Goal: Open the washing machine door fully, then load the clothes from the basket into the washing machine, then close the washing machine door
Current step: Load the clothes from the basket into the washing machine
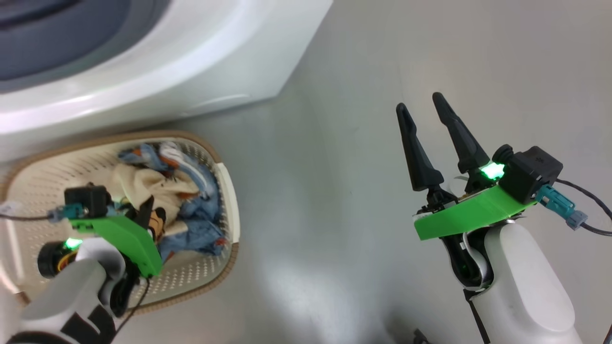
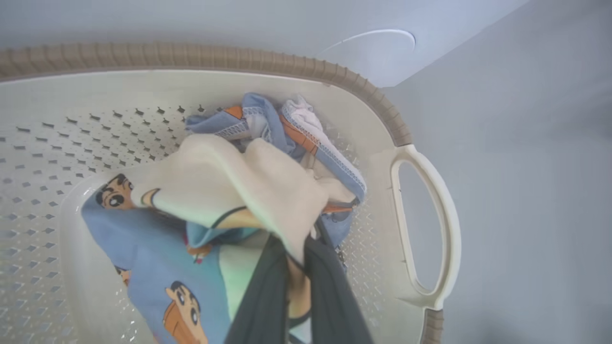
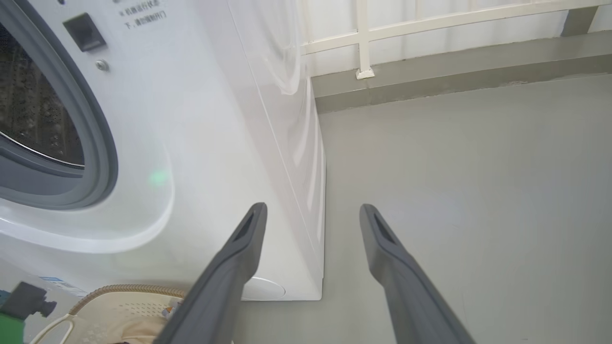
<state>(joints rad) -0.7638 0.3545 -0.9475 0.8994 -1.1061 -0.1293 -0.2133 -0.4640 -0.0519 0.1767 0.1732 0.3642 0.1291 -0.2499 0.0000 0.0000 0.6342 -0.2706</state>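
The cream basket (image 1: 230,191) with a brown rim sits on the floor just in front of the white washing machine (image 1: 191,62). Light-blue and cream clothes (image 1: 143,181) lie bunched inside it. My left gripper (image 1: 150,215) reaches down into the basket. In the left wrist view, that gripper (image 2: 297,248) is shut on a cream fold of the clothes (image 2: 229,181). My right gripper (image 1: 419,102) hangs open over bare floor, right of the machine. The right wrist view has the grey rubber ring (image 3: 98,143) and the steel drum (image 3: 33,110) uncovered. The door is out of view.
Grey floor (image 1: 363,95) stretches to the right of the machine and the basket. A loop handle (image 2: 430,229) is built into the basket's right end. A low kerb and pale railing (image 3: 430,52) run behind the machine. A cable (image 1: 588,205) trails from my right wrist.
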